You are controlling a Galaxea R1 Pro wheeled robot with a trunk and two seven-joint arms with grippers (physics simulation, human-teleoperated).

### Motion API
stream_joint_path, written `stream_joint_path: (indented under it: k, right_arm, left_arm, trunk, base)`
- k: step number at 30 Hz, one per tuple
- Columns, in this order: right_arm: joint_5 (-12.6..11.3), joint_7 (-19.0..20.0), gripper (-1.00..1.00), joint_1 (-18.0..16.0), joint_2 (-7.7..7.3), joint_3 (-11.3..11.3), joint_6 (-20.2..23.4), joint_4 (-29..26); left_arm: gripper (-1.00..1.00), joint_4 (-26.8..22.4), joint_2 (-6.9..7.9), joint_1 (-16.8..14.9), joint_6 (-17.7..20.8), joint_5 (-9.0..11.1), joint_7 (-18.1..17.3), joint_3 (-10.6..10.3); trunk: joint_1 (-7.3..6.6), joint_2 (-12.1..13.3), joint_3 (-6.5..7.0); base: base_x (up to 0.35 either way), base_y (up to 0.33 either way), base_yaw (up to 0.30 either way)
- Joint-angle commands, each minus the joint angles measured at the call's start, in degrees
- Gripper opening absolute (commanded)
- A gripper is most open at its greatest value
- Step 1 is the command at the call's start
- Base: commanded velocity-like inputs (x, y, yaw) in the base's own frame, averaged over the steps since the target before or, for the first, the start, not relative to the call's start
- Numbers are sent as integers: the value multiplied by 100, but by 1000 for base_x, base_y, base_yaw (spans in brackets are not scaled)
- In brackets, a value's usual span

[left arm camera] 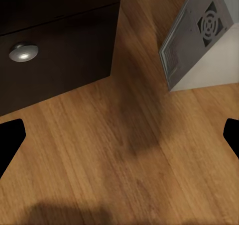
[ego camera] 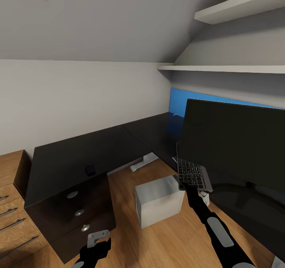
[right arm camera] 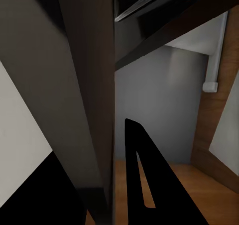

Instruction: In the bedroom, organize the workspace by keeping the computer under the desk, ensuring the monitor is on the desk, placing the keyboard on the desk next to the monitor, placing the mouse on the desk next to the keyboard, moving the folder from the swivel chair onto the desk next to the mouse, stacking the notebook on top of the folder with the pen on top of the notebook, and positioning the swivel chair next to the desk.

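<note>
My right gripper (ego camera: 196, 189) is shut on the near end of the grey keyboard (ego camera: 190, 173), which hangs tilted in the air at the left edge of the wide black monitor (ego camera: 237, 141). In the right wrist view the keyboard (right arm camera: 94, 110) shows edge-on between the black fingers (right arm camera: 139, 185). The monitor stands on the right wing of the black desk (ego camera: 79, 153). On the left wing, above the drawers, lies the small black mouse (ego camera: 90, 169). The grey computer (ego camera: 158, 200) (left arm camera: 199, 46) stands on the floor in the desk's corner. My left gripper (ego camera: 98, 239) (left arm camera: 119, 140) hangs open and empty over the floor.
A light wooden drawer cabinet (ego camera: 12, 204) adjoins the desk's left end. Three black drawers with silver knobs (ego camera: 79, 212) (left arm camera: 23, 52) face me. A white desk leg (ego camera: 142, 163) stands behind the computer. White shelves (ego camera: 225, 67) hang above the monitor, and a blue panel (ego camera: 186, 100) shows behind it.
</note>
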Motion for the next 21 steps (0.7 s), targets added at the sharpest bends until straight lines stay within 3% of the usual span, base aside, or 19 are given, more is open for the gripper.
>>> stream_joint_path:
  k: [1,21]
  right_arm:
    - [-49,22,-100,-2,1,-13,55,6]
    - [-41,19,-100,-2,10,20,62,-2]
  left_arm:
    - [100,-10,-1,-2,27,59,28,-2]
    - [100,-10,-1,-2,22,57,28,-8]
  trunk:
    - [0,-3,-6]
    - [0,-3,-6]
  base:
    - [0,0,0]
    - [0,0,0]
